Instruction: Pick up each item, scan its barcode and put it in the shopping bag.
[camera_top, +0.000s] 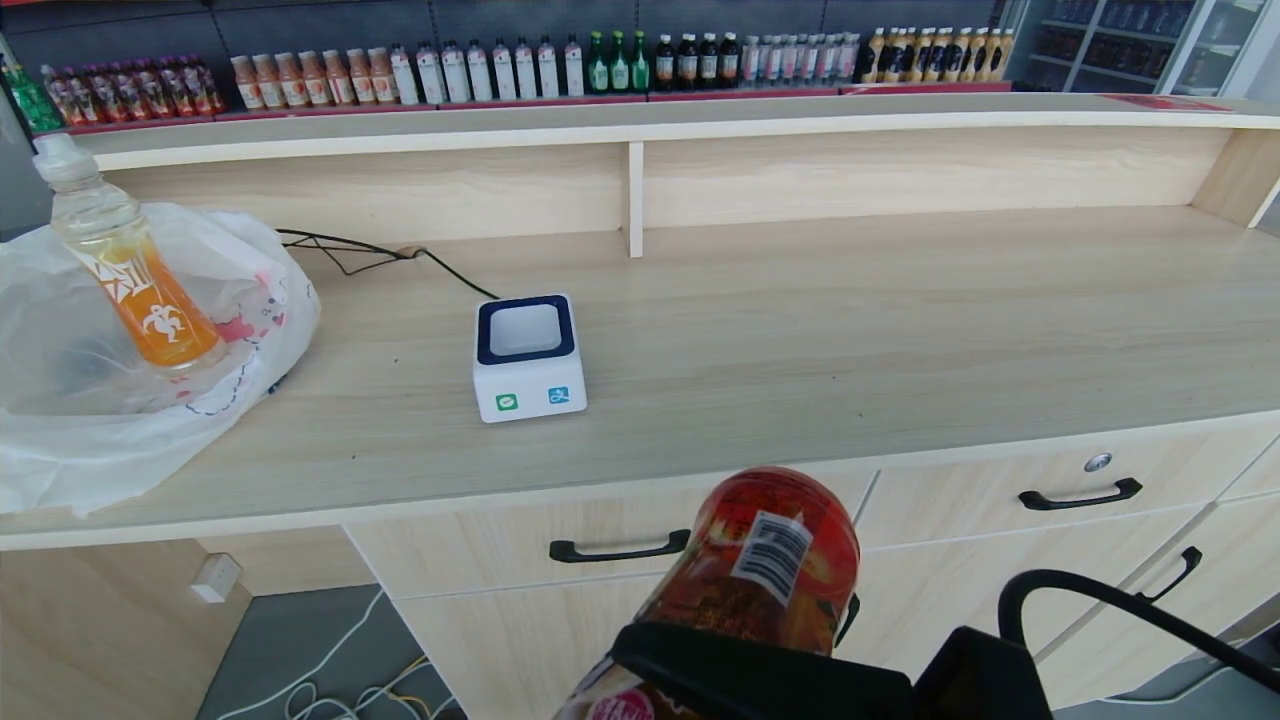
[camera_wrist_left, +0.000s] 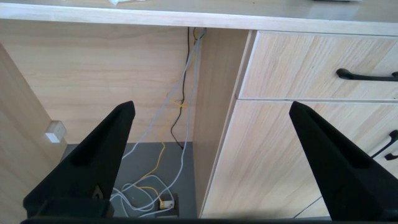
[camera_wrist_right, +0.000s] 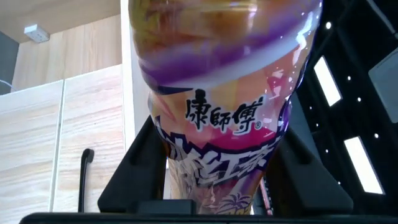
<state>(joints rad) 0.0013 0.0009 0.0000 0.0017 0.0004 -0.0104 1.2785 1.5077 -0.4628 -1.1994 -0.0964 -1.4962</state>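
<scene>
Holding a red-labelled bottle (camera_top: 770, 570), the right gripper (camera_top: 740, 665) is clamped round its body, near side of the counter (camera_top: 850, 320), below the edge and in front of the drawers. The bottle is tilted, its barcode (camera_top: 772, 556) turned upward. A white scanner (camera_top: 527, 357) with a dark blue rim sits on the counter, beyond the bottle and slightly left. At far left lies a clear shopping bag (camera_top: 60, 400), with an orange drink bottle (camera_top: 130, 260) leaning in it. The left gripper (camera_wrist_left: 211, 106) is spread wide, holding nothing, low before the cabinet front and some loose cables (camera_wrist_left: 180, 124).
</scene>
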